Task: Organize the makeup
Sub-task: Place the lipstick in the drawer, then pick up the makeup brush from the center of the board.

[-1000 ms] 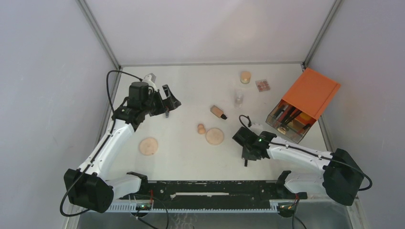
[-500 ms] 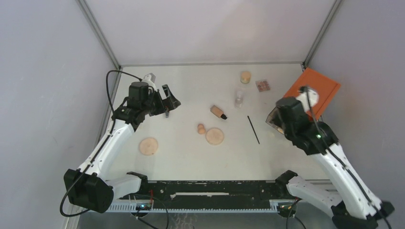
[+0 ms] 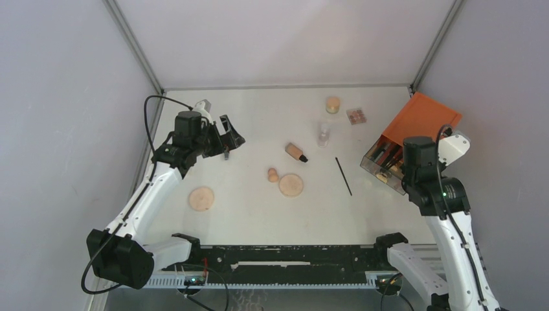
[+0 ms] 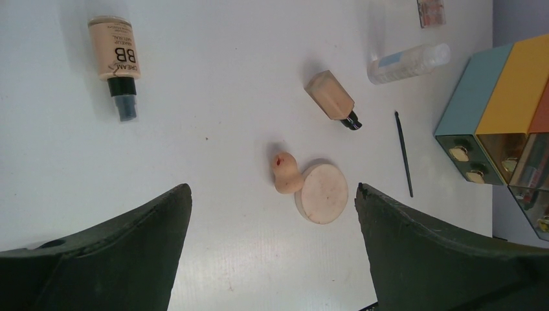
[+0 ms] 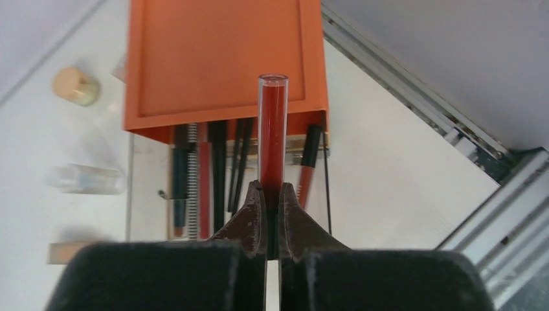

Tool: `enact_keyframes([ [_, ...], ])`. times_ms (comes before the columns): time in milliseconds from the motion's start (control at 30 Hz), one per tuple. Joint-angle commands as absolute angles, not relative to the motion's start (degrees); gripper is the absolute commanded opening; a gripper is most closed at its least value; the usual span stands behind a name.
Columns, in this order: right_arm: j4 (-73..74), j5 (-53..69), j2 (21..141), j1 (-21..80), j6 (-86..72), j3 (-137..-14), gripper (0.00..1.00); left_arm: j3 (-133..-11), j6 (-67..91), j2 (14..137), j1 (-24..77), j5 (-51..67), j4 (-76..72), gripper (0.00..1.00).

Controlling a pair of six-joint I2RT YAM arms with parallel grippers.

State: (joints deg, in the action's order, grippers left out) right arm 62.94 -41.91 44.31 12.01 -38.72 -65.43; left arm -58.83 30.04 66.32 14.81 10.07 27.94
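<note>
Now the right gripper (image 5: 272, 194) is clenched on a clear tube of red lip gloss with a dark cap, holding it over the pulled-out drawer (image 5: 147, 175) of the orange-topped box (image 5: 220, 58) (the clear end reaches across the orange top in the wrist view). Pencils lie lengthwise in that drawer. The left gripper (image 4: 272, 188) hangs above the table's (image 3: 246, 214) left rear part, jaws spread wide, grasping nothing. Loose on the table lie a thin black brush (image 3: 344, 175), a peach bottle (image 3: 295, 151), a beige sponge (image 3: 273, 175) against a tan disc (image 3: 291, 184), a second disc (image 3: 201, 198), a clear bottle (image 3: 323, 134) and a small palette (image 3: 356, 116).
</note>
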Motion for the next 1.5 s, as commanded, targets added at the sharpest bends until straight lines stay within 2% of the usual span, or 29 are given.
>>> enact_keyframes([
  [0,61.1,-37.5,46.4,8.0,-34.5,-62.5,0.00,-58.5,30.2,66.1,14.5,10.2,26.5,1.00],
  [100,60.1,-34.9,47.3,6.6,-34.1,-60.4,0.01,-58.3,30.3,66.2,14.5,10.2,26.4,1.00],
  [167,59.7,-32.4,47.4,6.4,-33.5,-59.9,0.07,-58.3,30.3,66.1,14.5,10.3,26.3,1.00],
  [233,59.7,-29.6,47.0,6.4,-32.6,-60.4,0.26,-58.4,30.3,65.9,14.5,10.1,26.4,1.00],
  [267,59.7,-28.9,46.8,6.3,-32.3,-60.5,0.40,-58.4,30.2,65.8,14.5,9.9,26.4,1.00],
  [300,60.0,-28.8,46.4,6.4,-32.1,-60.8,0.48,-58.4,30.1,65.9,14.5,10.0,26.4,1.00],
  [333,60.3,-28.8,46.1,6.3,-31.9,-61.3,0.50,-58.4,30.1,65.9,14.5,10.0,26.4,1.00],
  [567,60.0,-26.2,43.5,6.3,-28.5,-67.9,0.51,-58.4,30.3,65.9,14.4,10.1,26.3,1.00],
  [733,52.1,-7.0,42.9,8.5,-22.3,-69.1,0.48,-58.2,30.4,65.7,14.5,10.1,26.1,1.00],
  [800,51.2,-5.4,45.6,14.4,-22.3,-69.1,0.48,-58.1,30.4,65.8,14.5,10.1,26.0,1.00],
  [933,50.3,-20.8,55.1,37.4,-21.8,-69.2,0.48,-57.6,30.8,65.4,14.5,10.0,25.8,1.00],
  [1067,48.4,-18.9,67.2,45.0,-21.1,-68.7,0.49,-57.4,30.3,64.9,14.5,9.4,26.4,1.00],
  [1233,44.4,-16.6,77.4,45.0,-22.5,-64.3,0.51,-57.2,30.0,64.2,14.5,8.5,27.2,1.00],
  [1467,39.1,-17.0,86.8,36.1,-21.4,-63.6,0.50,-56.9,29.8,64.2,14.5,8.2,27.4,1.00],
])
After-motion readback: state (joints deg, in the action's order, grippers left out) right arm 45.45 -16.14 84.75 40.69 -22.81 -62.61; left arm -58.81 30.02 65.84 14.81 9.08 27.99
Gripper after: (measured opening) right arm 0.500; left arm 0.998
